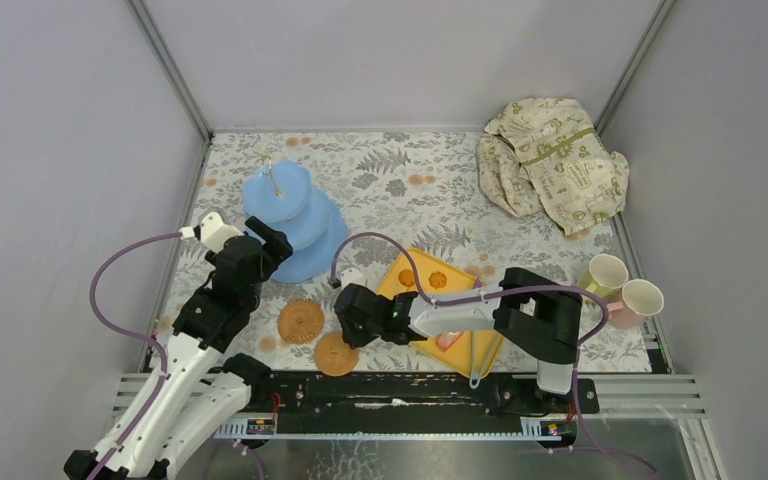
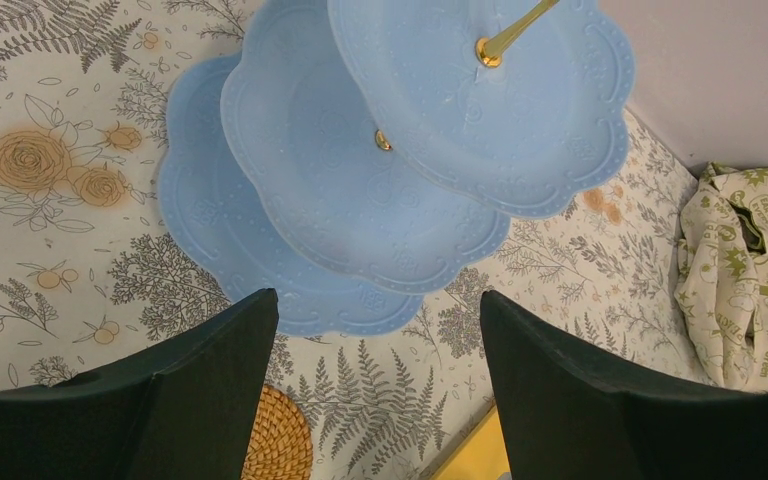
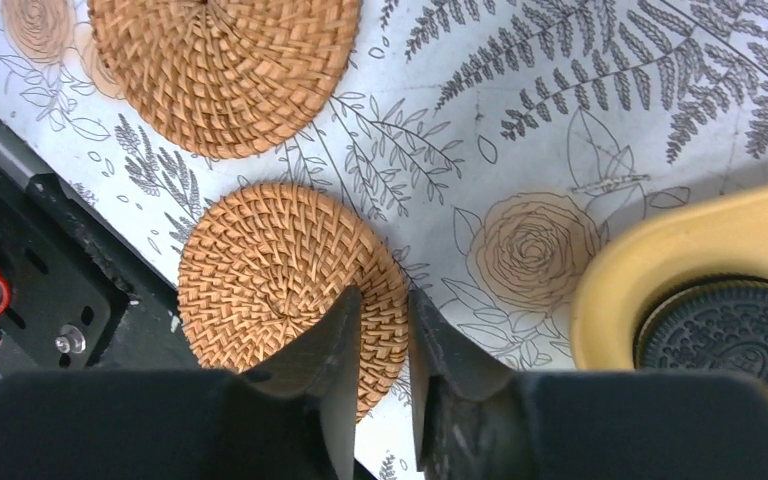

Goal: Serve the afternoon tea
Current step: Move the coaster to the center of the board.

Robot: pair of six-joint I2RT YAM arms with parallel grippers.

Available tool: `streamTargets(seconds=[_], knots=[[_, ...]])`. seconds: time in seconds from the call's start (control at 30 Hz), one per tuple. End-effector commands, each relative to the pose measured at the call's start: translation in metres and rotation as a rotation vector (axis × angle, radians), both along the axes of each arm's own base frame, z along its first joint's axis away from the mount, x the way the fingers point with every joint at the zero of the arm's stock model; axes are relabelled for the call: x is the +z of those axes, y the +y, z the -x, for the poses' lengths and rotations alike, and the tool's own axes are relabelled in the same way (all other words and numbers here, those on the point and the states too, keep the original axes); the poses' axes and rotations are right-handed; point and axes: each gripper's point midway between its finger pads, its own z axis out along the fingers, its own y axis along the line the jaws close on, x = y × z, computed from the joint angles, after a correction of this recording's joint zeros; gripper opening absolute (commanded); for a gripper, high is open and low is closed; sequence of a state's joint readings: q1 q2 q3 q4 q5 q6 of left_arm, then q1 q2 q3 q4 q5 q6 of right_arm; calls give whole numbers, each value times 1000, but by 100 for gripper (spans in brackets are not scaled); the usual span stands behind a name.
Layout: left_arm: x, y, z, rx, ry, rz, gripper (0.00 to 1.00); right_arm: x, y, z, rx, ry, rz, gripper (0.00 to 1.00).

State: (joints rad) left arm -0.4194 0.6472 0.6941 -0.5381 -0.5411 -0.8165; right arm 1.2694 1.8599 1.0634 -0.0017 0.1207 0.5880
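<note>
Pinching near coaster (image 3: 270, 280) rim with right tool (image 3: 385, 305), clamped, at worktop (image 3: 560, 100) front edge; yellow tray (image 3: 660, 232) near; left tool (image 2: 378, 300) apart, facing three-tier stand (image 2: 360, 200).

Biscuit (image 3: 730, 330) cropped at edge; right arm (image 1: 460, 315) half-hides tray (image 1: 452, 270).
</note>
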Motion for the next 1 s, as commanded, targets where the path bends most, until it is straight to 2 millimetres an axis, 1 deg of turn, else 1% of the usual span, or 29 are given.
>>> streamTargets(seconds=[0.0, 0.03, 0.07, 0.13, 0.23, 0.3, 0.37, 0.4, 0.47, 0.5, 0.57, 0.67, 0.77, 0.83, 0.97], knots=[[9, 4, 1, 16, -33, -7, 81, -30, -17, 10, 3, 60, 98, 20], [9, 4, 1, 16, -32, -6, 81, -30, -18, 9, 2, 58, 103, 12], [8, 4, 1, 16, -30, -6, 81, -31, -18, 8, 0, 54, 107, 7], [9, 4, 1, 17, -31, -2, 81, -30, -19, 6, 1, 41, 118, 1], [8, 4, 2, 20, -30, 1, 81, -27, -17, -2, 1, 8, 130, 0], [10, 4, 2, 20, -33, 1, 81, -20, -17, -10, 6, -38, 141, 0], [11, 6, 2, 25, -33, -6, 81, -8, -17, -20, 2, -95, 143, 4], [13, 6, 2, 28, -34, -9, 81, -1, -17, -24, 4, -125, 143, 10], [13, 8, 1, 34, -31, -14, 81, 14, -18, -33, 1, -182, 135, 27], [13, 8, 1, 35, -31, -14, 81, 21, -19, -37, -3, -209, 134, 32], [12, 8, 1, 40, -29, -11, 82, 33, -20, -43, -4, -253, 124, 38], [11, 8, 1, 47, -30, -6, 82, 47, -22, -46, 3, -286, 108, 39], [13, 10, 1, 55, -34, -5, 82, 56, -21, -40, 37, -297, 77, 39], [15, 10, 1, 59, -38, -5, 82, 63, -15, -32, 76, -296, 47, 39], [18, 11, 0, 61, -43, -9, 82, 70, -4, -3, 198, -238, -2, 37]])
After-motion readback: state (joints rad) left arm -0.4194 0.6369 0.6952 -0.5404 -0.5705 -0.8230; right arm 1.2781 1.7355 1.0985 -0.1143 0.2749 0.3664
